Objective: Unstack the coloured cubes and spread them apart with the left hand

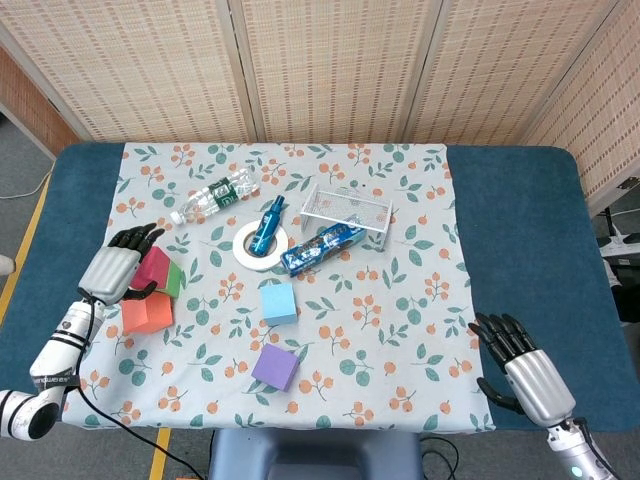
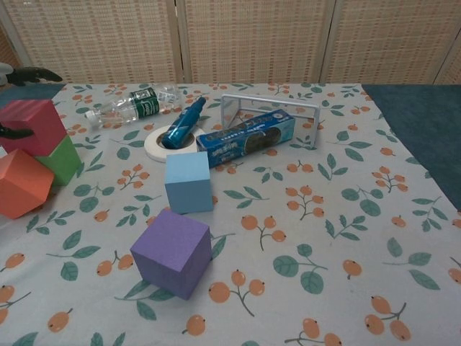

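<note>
Left robot hand (image 1: 117, 273) over pink cube (image 1: 154, 267)

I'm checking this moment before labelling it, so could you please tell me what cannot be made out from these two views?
- Left hand: head view hides its contact with the pink cube behind the hand's back; chest view cuts it off at the left edge, showing only fingertips.
- Green cube: mostly covered by the pink cube in both views.
- Right hand: outside the chest view.
- Water bottle label: too small to read.
</note>
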`<act>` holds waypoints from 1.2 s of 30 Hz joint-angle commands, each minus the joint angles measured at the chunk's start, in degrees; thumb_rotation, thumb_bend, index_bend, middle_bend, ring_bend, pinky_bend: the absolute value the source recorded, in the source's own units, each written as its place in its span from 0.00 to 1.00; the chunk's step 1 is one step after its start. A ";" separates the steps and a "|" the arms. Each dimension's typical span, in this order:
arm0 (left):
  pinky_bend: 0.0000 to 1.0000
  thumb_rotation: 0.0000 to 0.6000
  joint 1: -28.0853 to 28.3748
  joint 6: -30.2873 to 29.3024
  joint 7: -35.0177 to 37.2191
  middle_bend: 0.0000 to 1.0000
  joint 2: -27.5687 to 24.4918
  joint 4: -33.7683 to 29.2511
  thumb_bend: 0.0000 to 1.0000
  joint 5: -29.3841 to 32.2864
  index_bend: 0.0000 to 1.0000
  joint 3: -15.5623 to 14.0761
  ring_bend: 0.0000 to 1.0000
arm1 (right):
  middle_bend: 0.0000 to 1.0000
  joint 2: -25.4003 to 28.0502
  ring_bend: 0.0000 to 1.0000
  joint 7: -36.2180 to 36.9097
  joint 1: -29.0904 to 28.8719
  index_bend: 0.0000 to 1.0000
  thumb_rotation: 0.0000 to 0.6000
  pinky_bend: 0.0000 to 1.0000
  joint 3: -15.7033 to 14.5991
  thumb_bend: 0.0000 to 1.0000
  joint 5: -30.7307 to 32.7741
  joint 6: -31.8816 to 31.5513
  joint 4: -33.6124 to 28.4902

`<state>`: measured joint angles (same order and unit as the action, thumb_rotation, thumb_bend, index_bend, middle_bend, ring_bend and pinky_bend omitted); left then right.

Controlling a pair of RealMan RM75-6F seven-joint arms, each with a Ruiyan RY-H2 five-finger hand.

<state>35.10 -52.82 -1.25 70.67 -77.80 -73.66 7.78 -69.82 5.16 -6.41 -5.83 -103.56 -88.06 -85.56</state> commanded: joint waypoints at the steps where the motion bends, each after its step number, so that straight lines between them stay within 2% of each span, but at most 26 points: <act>1: 0.17 1.00 0.19 0.78 -0.78 0.05 -0.23 -0.07 0.33 0.81 0.06 -0.28 0.13 | 0.00 0.03 0.00 0.06 0.00 0.00 1.00 0.00 0.00 0.27 -0.02 -0.04 0.00; 8: 0.32 1.00 0.44 1.45 -0.63 0.21 -0.07 -0.33 0.32 1.71 0.15 -0.21 0.44 | 0.00 -0.07 0.00 -0.05 -0.02 0.00 1.00 0.00 -0.05 0.27 -0.01 0.06 0.05; 11: 0.37 1.00 0.45 1.07 -0.07 0.24 0.56 0.59 0.38 1.11 0.15 -0.34 0.50 | 0.00 -0.11 0.00 -0.13 -0.03 0.00 1.00 0.00 -0.05 0.27 0.05 0.13 0.05; 15: 0.43 1.00 0.40 -1.04 1.08 0.29 1.92 2.05 0.42 0.01 0.19 0.24 0.52 | 0.00 -0.10 0.00 -0.20 -0.01 0.00 1.00 0.00 -0.09 0.27 0.11 0.21 0.00; 21: 0.51 1.00 1.55 -4.57 4.39 0.37 5.39 6.39 0.44 -2.92 0.29 1.83 0.56 | 0.00 -0.32 0.00 -0.64 -0.05 0.00 1.00 0.00 0.03 0.27 0.54 0.63 0.17; 26: 0.49 1.00 5.43 -2.94 8.02 0.37 11.26 15.54 0.44 -3.61 0.30 3.68 0.55 | 0.00 -0.53 0.00 -1.11 -0.07 0.00 1.00 0.00 0.27 0.27 1.14 0.97 0.40; 31: 0.42 1.00 10.10 4.28 14.15 0.36 18.41 28.77 0.44 -2.87 0.30 3.99 0.51 | 0.00 -0.86 0.00 -1.47 -0.13 0.00 1.00 0.00 0.78 0.27 2.09 1.35 0.72; 33: 0.42 1.00 10.82 5.24 17.19 0.35 19.94 30.72 0.44 -4.01 0.30 3.16 0.51 | 0.00 -0.99 0.00 -1.33 -0.18 0.00 1.00 0.00 1.11 0.27 2.57 1.41 0.83; 36: 0.41 1.00 11.16 3.55 20.15 0.34 21.48 31.55 0.43 -6.75 0.29 1.69 0.51 | 0.00 -1.21 0.00 -1.15 -0.37 0.00 1.00 0.00 1.31 0.27 3.26 2.09 1.21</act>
<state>44.72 -49.47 15.80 89.57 -47.86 -78.15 10.61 -70.94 3.92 -6.69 -4.58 -100.47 -86.22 -84.50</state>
